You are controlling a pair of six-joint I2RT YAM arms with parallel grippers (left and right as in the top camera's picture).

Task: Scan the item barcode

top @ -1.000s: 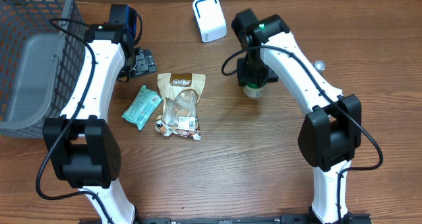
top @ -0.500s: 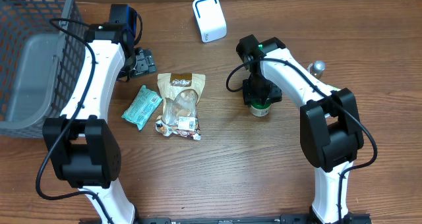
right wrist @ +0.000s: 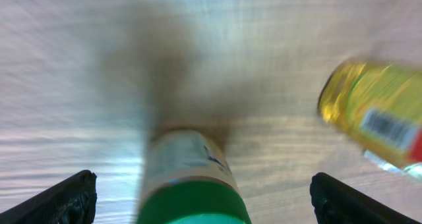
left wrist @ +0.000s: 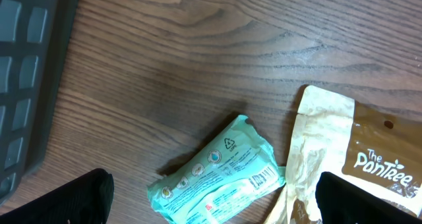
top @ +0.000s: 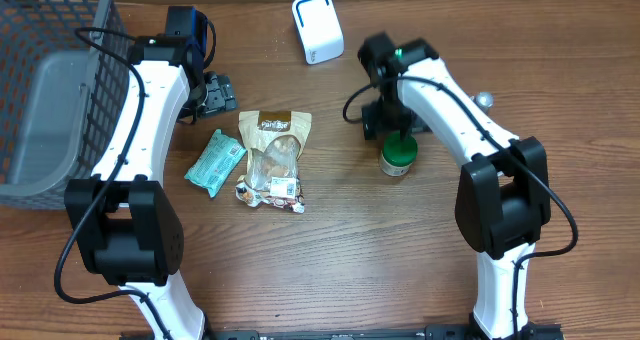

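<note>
While the right end effector (right wrist: pixel 203 196) is hanging wide open over the green-lidded jar (top: pixel 397 157), the jar is standing on its own right of the surface's (top: pixel 400 265) middle, nothing gripping it. Left end effector (left wrist: pixel 214 199) is gaping wide too, hovering over the teal snack packet (left wrist: pixel 217 174) beside the PanTree bag (left wrist: pixel 359 161). White scanner (top: pixel 318 27) is sitting near the far edge.

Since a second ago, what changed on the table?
The right gripper carried the green-capped bottle nearer the robot's base, set it upright, opened and backed off upward. Left gripper, teal packet and snack pouch stayed put.
</note>
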